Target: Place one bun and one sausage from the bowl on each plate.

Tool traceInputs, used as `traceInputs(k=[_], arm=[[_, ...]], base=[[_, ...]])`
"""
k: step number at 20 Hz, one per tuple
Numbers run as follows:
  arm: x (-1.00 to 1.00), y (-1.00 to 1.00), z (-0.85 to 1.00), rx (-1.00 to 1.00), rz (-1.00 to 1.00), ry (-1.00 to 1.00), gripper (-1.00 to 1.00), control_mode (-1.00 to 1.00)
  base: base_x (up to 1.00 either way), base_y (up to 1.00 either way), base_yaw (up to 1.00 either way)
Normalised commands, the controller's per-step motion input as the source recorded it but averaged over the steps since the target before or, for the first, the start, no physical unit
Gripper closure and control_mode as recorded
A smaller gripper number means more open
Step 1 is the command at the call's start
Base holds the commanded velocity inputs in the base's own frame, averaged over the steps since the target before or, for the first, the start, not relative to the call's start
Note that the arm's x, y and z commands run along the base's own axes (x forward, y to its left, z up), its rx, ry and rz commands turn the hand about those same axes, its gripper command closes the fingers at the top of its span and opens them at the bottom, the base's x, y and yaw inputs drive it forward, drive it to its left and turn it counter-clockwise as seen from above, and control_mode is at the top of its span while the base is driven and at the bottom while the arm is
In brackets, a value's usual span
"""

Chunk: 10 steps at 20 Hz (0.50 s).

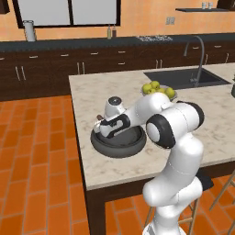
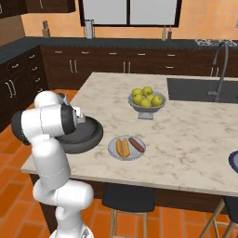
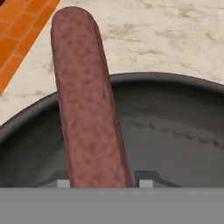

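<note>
A reddish-brown, mottled sausage (image 3: pixel 87 100) is pinched between the tips of the tool (image 3: pixel 101 180) above the dark bowl (image 3: pixel 175 127), which sits near the table's (image 2: pixel 195 135) left front edge. A bun (image 2: pixel 122 147) and a second sausage (image 2: pixel 136 144) are held on the pale plate (image 2: pixel 114 153) beside the bowl, and yellow-green fruit (image 2: pixel 147 97) is heaped in a grey pedestal bowl (image 2: pixel 148 110) behind.

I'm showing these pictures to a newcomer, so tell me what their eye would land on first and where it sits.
First, the long reddish-brown sausage in the hand view, standing between the jaws above the wide dark grey-black bowl. Next, the white robot arm bent low over that bowl at the marble island's near left edge. Then the pale grey-white plate beside the bowl, already carrying a tan-orange bun and a second sausage.
</note>
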Motion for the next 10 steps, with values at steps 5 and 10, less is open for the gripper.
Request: traceInputs(k=[5,10], arm=[[-0.5,-0.09,0.04,0.0,0.0,0.0,1.0,-1.0],[-0.95,-0.45,0.52,0.0,0.0,0.0,1.0,-1.0]], base=[[0.0,0.0,0.0],[0.0,0.0,0.0]])
